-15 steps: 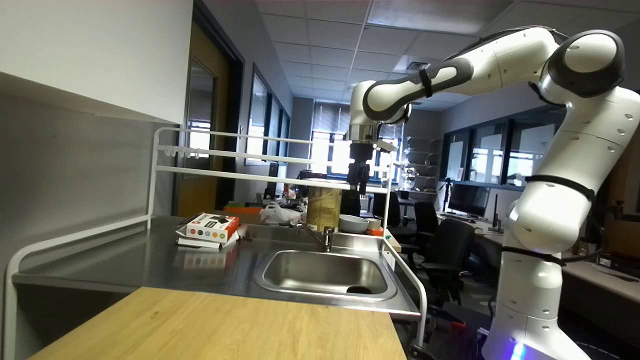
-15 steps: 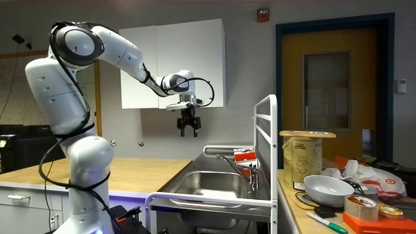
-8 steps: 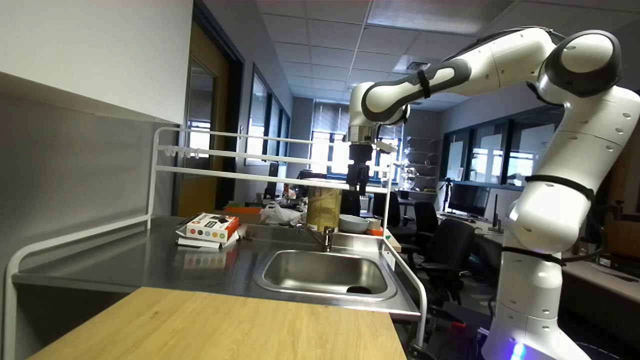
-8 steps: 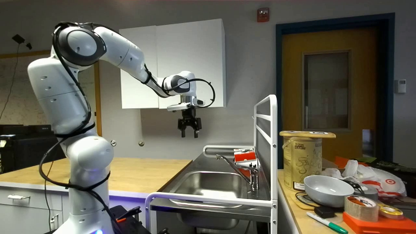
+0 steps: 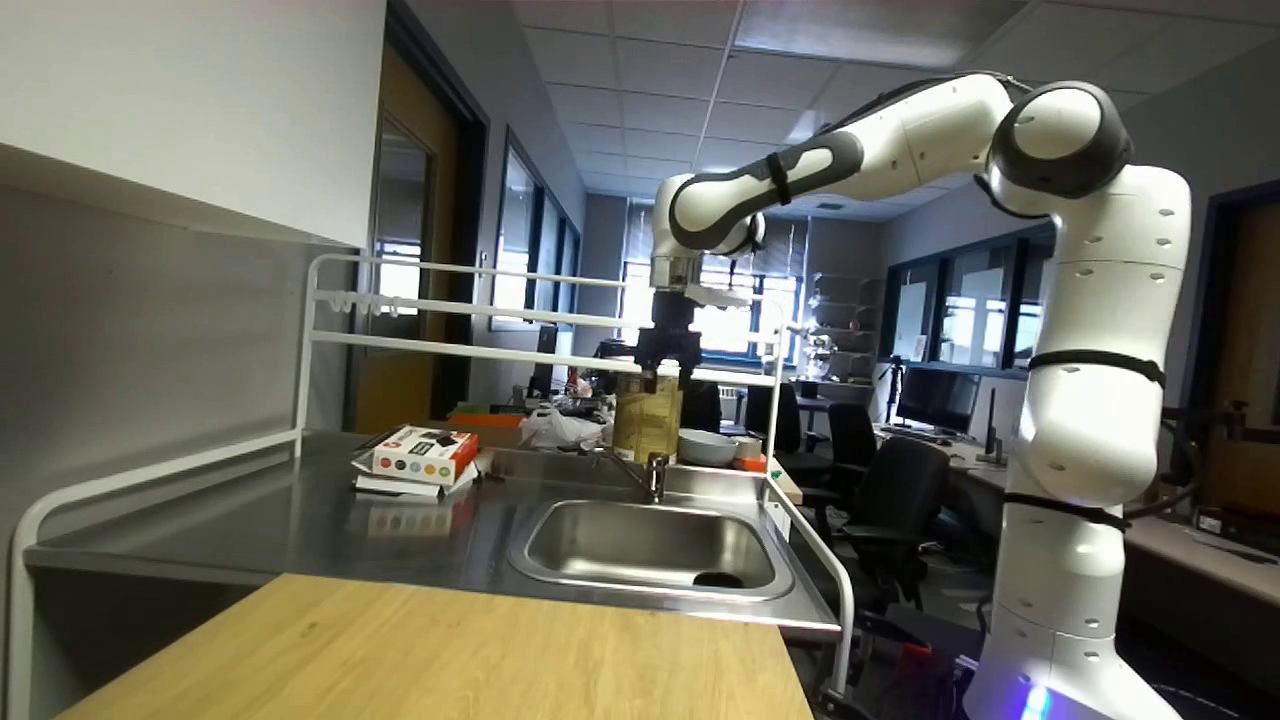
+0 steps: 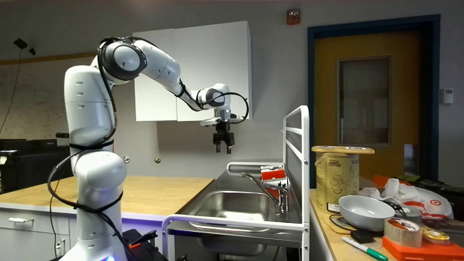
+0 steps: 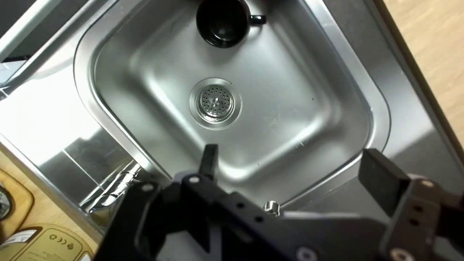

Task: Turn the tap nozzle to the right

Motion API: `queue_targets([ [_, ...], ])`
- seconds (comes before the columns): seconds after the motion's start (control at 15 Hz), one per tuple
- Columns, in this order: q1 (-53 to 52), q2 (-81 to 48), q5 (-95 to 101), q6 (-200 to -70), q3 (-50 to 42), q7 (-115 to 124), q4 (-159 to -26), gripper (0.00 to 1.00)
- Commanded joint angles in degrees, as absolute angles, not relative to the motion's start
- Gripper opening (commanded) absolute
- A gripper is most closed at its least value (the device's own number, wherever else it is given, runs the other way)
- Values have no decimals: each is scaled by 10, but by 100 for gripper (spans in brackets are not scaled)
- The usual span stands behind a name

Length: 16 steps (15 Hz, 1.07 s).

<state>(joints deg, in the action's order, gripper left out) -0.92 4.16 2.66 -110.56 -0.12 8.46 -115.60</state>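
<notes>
The tap nozzle, a slim metal spout, reaches out from the tap over the steel sink's far corner; it shows in both exterior views (image 5: 625, 468) (image 6: 258, 184). In the wrist view only its shiny tip (image 7: 272, 207) shows; my gripper hides the rest. My gripper (image 5: 668, 382) is open and empty and points down. It hangs well above the sink, higher than the nozzle and apart from it, also in an exterior view (image 6: 223, 148). In the wrist view the fingers (image 7: 290, 156) are wide apart. The sink basin (image 5: 640, 545) lies below, also in the wrist view (image 7: 282, 90).
A white rail rack (image 6: 296, 132) stands behind the tap. A black mug (image 7: 221, 21) lies in the sink. Boxes (image 5: 425, 455) lie on the steel counter. A yellow tin (image 6: 337, 181) and a bowl (image 6: 366, 212) stand beyond the rack. A wooden worktop (image 5: 450, 650) adjoins.
My arm has swung over, carrying the gripper left in an exterior view and right, closer to the rack, in an exterior view. The gripper has turned about its vertical axis. The nozzle has not moved.
</notes>
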Motion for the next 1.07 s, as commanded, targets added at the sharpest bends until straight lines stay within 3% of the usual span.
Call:
queue_targets([
  [0.0, -4, -76, 2, -1088, -1, 183, -1032, 100],
  [1.0, 6, -369, -73, -1015, -56, 550, -701, 100],
])
